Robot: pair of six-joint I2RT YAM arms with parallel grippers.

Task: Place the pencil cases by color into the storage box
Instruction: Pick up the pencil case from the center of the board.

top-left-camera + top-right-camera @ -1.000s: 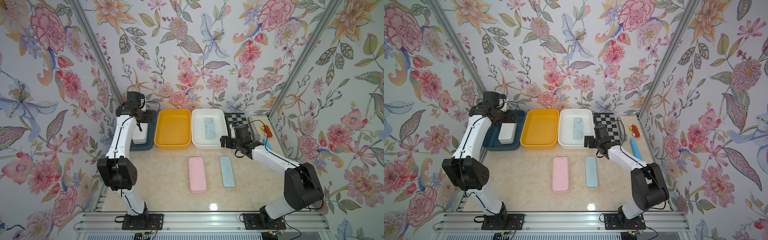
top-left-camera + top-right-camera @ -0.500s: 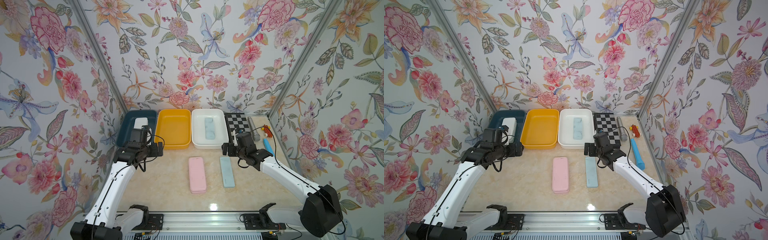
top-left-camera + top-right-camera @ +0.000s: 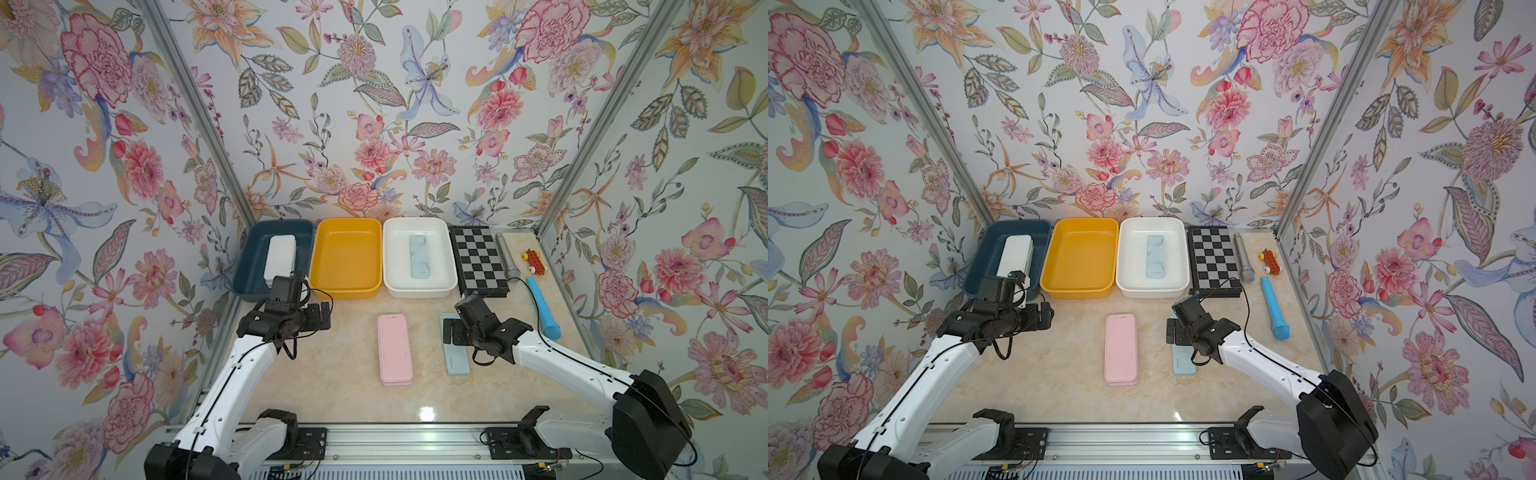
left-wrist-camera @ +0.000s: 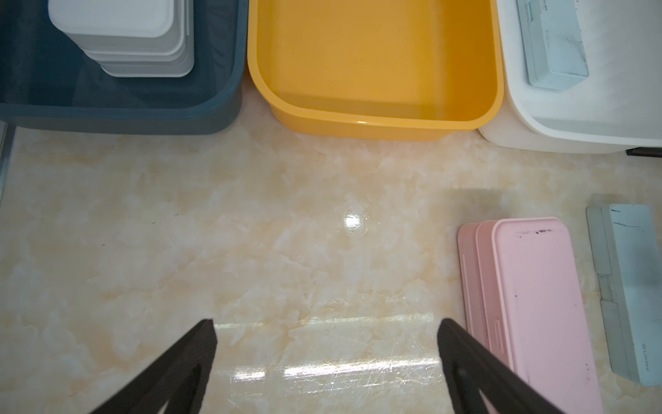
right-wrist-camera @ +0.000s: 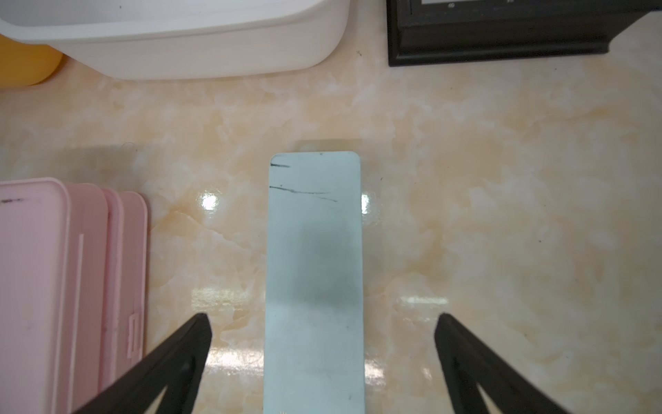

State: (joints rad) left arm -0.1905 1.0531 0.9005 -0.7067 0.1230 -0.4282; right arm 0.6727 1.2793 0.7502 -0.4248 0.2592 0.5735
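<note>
Floral wallpaper (image 3: 374, 124) closes in a cream marble counter (image 3: 332, 374) with three bins along its far edge. Over it the right pincer (image 5: 322, 319) hovers released, jaws wide and straddling the light blue pencil case (image 5: 315, 251) lying flat on the counter, bare marble showing between the case and each finger. That case's long axis runs straight ahead from the pincer, its far rounded end pointing at the white bin (image 5: 179, 53) and stopping short of it. Beside this pincer, toward the other arm, a stack of pink pencil cases (image 3: 395, 351) lies parallel to the blue one, near but apart, pointing toward the gap between the yellow bin (image 3: 347, 257) and the white one. The left pincer (image 4: 326, 322) is likewise released and empty above bare counter, the pink stack near it on the right arm's side, the yellow bin ahead, the dark blue bin (image 3: 253, 266) ahead on its outer side. Stacked white pencil cases (image 3: 281, 253) sit in the dark blue bin and a second light blue case (image 3: 419, 257) lies in the white bin, long axes parallel to the others.
</note>
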